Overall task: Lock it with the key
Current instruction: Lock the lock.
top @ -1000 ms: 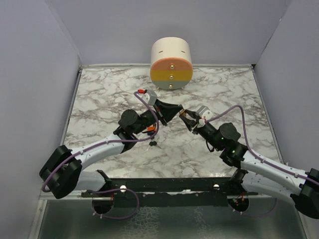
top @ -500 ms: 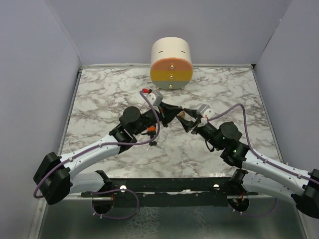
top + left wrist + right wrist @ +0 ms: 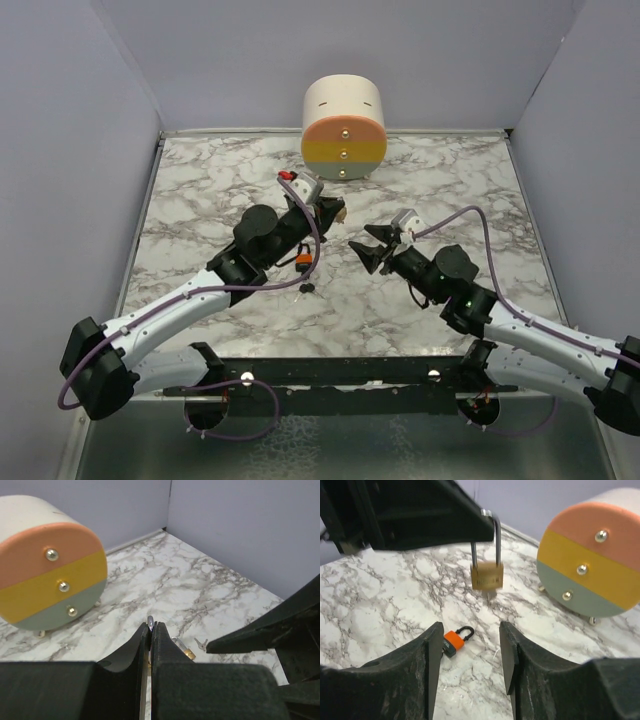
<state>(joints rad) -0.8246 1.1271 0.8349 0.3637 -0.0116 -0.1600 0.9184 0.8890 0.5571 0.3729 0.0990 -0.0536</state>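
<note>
Right wrist: left end effector (image 3: 487, 521) grips padlock (image 3: 487, 576).

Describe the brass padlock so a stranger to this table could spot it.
Start at the round drawer box with pink, yellow and grey fronts at the back of the marble table. Just in front of it the left tool pinches a brass padlock by its shackle, so it hangs in the air. The orange padlock, by contrast, lies on the table.
</note>
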